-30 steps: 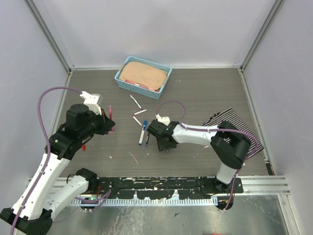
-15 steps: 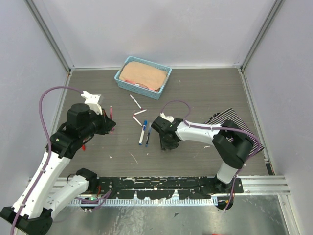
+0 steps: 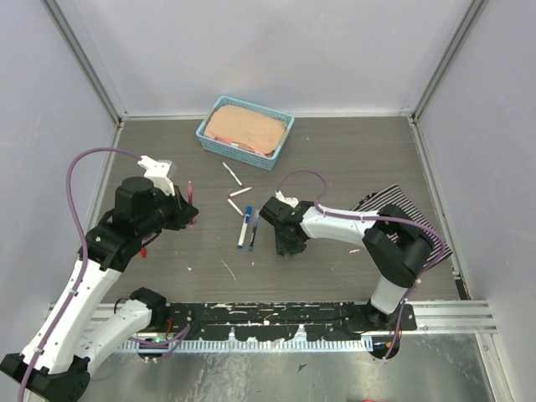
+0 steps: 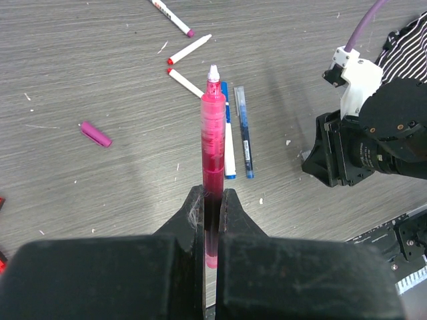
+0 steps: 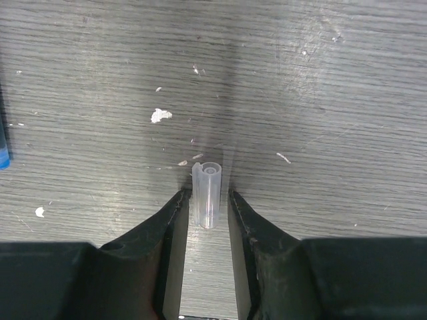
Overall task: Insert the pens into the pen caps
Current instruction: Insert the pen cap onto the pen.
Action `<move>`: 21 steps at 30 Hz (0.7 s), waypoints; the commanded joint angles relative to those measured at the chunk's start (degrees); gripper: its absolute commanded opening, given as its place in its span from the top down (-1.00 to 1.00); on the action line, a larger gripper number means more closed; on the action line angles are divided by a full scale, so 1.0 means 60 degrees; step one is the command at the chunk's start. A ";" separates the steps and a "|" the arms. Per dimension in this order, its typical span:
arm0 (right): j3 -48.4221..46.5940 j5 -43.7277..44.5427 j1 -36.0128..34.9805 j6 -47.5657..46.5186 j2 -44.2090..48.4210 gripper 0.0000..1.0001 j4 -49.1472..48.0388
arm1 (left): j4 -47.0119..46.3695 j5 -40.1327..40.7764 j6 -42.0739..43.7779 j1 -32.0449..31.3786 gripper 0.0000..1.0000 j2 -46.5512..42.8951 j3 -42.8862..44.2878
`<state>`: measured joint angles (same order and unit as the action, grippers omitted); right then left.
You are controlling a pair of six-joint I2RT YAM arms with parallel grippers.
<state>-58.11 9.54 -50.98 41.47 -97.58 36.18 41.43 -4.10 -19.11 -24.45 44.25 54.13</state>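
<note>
Our left claw clamps a translucent pink plastic pen by its rear end. Our right claw, jaws narrowly apart, straddles a small clear plastic cap lying on the bench. Next, we judge: pinch, lift, align with the pen tip.

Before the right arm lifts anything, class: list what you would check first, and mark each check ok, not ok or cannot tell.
1. The left gripper is shut on the pink pen: ok.
2. The pink pen's tip is bare and points away from the left gripper: ok.
3. The clear cap sits between the jaws of the right gripper: ok.
4. The right jaws are closed on the clear cap: not ok, a slim gap shows on each side.
5. The blue pens lie apart from the right gripper: ok.
6. The clear cap fits the pink pen: cannot tell.
</note>
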 commanded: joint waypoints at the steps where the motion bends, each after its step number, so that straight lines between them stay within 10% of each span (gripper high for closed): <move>1: -0.0075 0.0229 0.0089 -0.0159 -0.0362 0.33 -0.0039 | -0.0271 0.0131 -0.0066 -0.0014 1.00 -0.0051 0.0208; 21: 0.0913 0.0098 0.0235 -0.0837 0.3188 0.88 -0.1013 | -0.1183 -0.0407 -0.0970 -0.0677 1.00 0.0351 -0.0340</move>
<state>-53.10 9.06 -49.98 38.54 -89.62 34.11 39.77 -4.64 -21.76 -25.17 45.45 53.87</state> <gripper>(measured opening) 0.214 0.042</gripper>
